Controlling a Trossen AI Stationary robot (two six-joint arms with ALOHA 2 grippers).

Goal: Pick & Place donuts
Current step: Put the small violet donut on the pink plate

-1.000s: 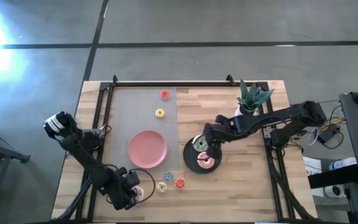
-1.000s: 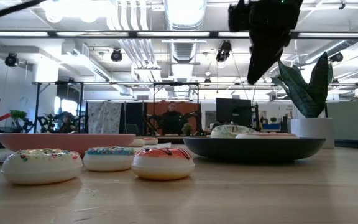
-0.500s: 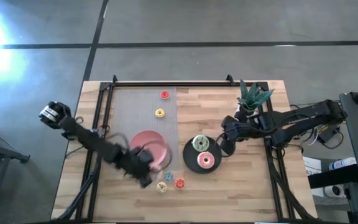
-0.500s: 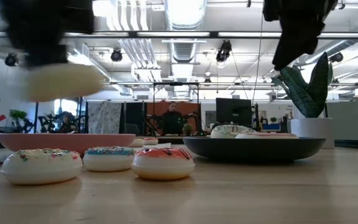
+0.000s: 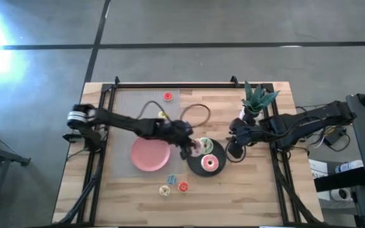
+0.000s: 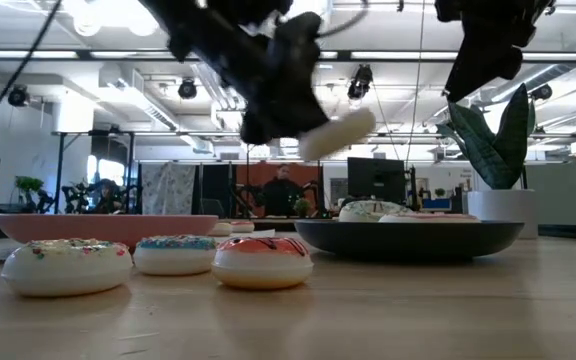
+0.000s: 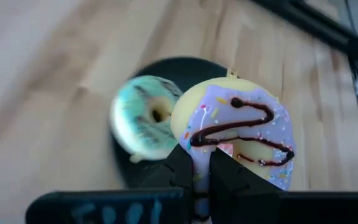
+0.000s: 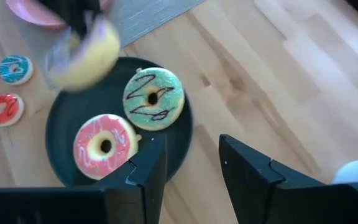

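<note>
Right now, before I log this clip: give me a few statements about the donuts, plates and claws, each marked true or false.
1. The left claw holds a lilac-iced donut above the black plate. True.
2. The black plate is bare. False: a green donut and a pink donut lie on it.
3. The right claw is open and holds nothing. True.
4. The pink plate carries three small donuts. False: nothing shows on it in the high view; the three small donuts lie on the table beside it.
5. A plant stands by the right arm. True.
</note>
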